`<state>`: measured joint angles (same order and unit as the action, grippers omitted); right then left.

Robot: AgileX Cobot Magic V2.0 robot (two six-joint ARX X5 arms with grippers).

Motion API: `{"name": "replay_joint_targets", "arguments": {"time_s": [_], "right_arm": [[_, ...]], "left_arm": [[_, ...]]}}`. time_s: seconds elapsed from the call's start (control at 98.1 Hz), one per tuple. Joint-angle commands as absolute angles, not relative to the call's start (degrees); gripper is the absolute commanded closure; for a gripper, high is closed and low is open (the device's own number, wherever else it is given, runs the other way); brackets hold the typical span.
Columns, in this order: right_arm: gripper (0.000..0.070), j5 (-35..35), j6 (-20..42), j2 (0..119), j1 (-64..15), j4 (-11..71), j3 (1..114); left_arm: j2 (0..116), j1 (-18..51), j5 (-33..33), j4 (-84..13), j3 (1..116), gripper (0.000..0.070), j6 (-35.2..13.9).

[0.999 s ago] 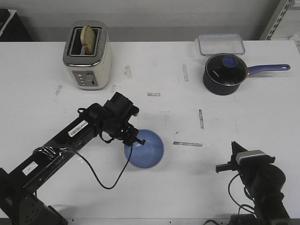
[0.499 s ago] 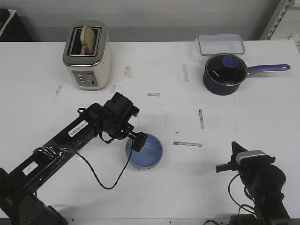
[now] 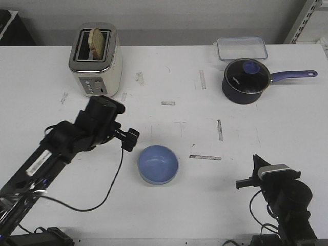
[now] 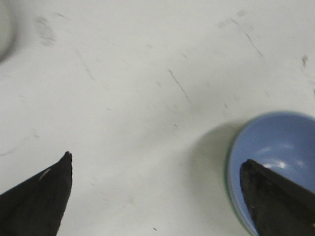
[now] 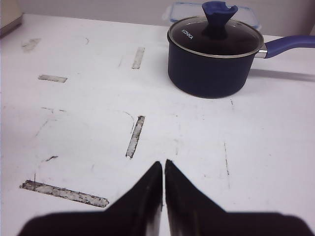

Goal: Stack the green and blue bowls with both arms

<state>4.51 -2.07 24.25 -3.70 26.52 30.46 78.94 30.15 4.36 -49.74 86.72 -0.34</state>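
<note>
We judge the stacking itself to be done: the blue bowl (image 3: 158,163) sits upright on the white table (image 3: 205,200), a little in front of the middle, and in the left wrist view a thin pale green rim (image 4: 229,172) shows just outside its blue wall — so the green bowl appears to lie nested beneath it. From the front we can barely make out that green edge.

The left gripper (image 3: 130,139) hangs just beside the stack on the toaster (image 3: 95,60) side, clear of the rim and holding nothing. Its fingers (image 4: 42,189) are spread wide in the wrist view, with bare table between them, and one tip overlaps the bowl only in the picture, not by touch as far as we can tell.

The right gripper (image 5: 163,169) is parked near the front right edge of the table, its two fingers pressed together with no gap and nothing between them, aimed toward the dark saucepan (image 5: 214,59) — well apart from the bowls.

What is left, in our view, calls only for drawing the left arm off without nudging the stack
</note>
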Motion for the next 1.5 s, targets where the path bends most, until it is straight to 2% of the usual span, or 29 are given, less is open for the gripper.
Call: {"name": "replay_joint_targets", "arguments": {"time_s": [0.0,0.285,0.387,0.469,0.775,0.826,0.938,0.999,1.05,1.131,1.488], "right_arm": [[0.0700,4.6,-1.3,24.4,-3.8,26.2,30.4],[0.0700,4.6,-1.3,24.4,-3.8,26.2,30.4],[0.0700,4.6,-1.3,24.4,-3.8,26.2,30.4],[0.0700,4.6,-1.3,24.4,-3.8,26.2,30.4],[0.0700,4.6,-1.3,24.4,-3.8,26.2,30.4],[0.0700,4.6,-1.3,24.4,-3.8,26.2,30.4],[0.0700,4.6,-1.3,24.4,-3.8,26.2,30.4],[0.0700,4.6,-1.3,24.4,-3.8,26.2,30.4],[0.0700,4.6,-1.3,24.4,-3.8,26.2,30.4],[0.0700,4.5,-1.3,24.4,-3.8,26.2,30.4],[0.0700,4.5,-1.3,24.4,-3.8,26.2,30.4]], "left_arm": [[75.7,28.7,4.8,-47.6,87.2,0.0095,1.2],[55.6,15.1,5.0,-34.0,72.6,0.0099,1.5],[48.9,10.3,5.0,-31.0,65.3,0.0179,1.5],[43.8,7.1,5.0,-28.5,59.1,0.0184,1.5],[27.7,1.1,5.0,-20.2,39.8,0.0193,-2.8],[26.2,0.9,5.1,-19.1,37.6,0.0262,-2.8],[24.8,0.9,5.2,-18.9,35.4,0.0539,-2.8],[24.8,0.9,5.2,-18.6,35.4,0.0625,-2.7],[24.8,0.9,5.1,-18.2,35.4,0.0662,-2.6],[24.8,0.9,5.1,-17.4,35.4,0.0700,-2.5],[23.0,0.9,4.9,-16.3,35.4,0.0699,-2.6]]}}
